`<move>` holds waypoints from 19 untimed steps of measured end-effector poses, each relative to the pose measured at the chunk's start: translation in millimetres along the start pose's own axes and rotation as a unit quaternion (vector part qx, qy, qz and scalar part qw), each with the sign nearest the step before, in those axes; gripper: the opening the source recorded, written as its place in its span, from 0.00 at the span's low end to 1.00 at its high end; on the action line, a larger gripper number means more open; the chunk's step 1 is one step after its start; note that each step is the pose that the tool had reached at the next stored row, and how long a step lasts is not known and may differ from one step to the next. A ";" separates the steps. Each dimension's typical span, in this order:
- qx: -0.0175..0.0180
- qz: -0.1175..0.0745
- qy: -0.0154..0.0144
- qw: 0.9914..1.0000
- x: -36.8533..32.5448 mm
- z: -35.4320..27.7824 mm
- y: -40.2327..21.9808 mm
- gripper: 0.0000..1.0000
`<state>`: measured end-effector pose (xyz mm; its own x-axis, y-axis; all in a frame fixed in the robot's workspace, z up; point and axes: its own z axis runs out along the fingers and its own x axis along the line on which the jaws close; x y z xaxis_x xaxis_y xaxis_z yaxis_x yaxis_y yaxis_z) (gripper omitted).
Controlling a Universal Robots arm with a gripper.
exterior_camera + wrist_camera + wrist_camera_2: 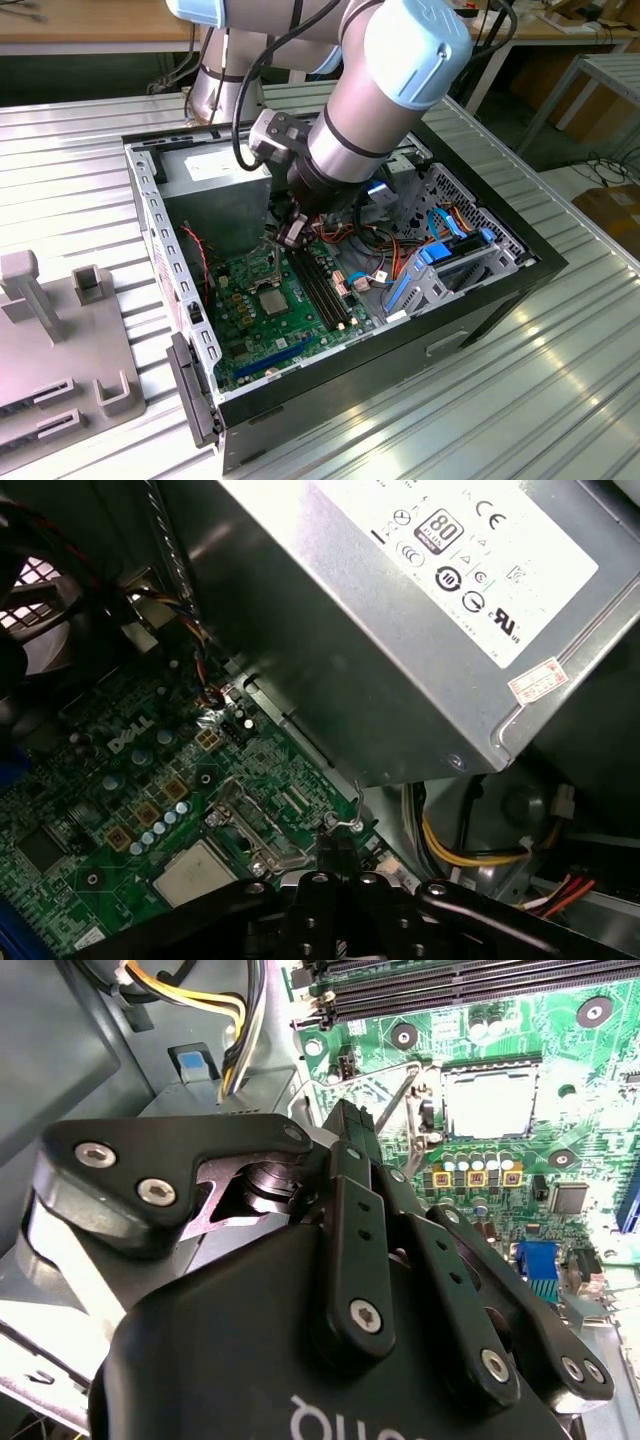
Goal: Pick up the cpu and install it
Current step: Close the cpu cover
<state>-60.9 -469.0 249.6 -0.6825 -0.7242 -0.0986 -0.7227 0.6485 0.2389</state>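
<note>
While bent into the case [180, 270], jaws beside cpu [489, 1101].

Silver-grey tubular arm [370, 110] with pale blue joint caps, black cable looped alongside, black end effector [350, 1150] linkage carried silver hex screws

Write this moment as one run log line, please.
cpu: lying in socket | gripper: beside socket, above motherboard

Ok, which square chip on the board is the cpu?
The cpu is the larger, pale silver-grey square; the other chip is smaller and dark.
</note>
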 end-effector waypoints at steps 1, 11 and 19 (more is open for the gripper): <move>0.000 -0.001 0.000 1.000 0.6 -0.2 -0.6 0.11; -0.001 -0.005 0.001 1.000 6.1 -2.0 -5.5 0.11; -0.002 -0.008 0.000 1.000 11.9 -3.8 -10.6 0.11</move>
<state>-61.0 -485.3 249.6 -0.6714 -0.7340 -0.1021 -0.7325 0.6363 0.2420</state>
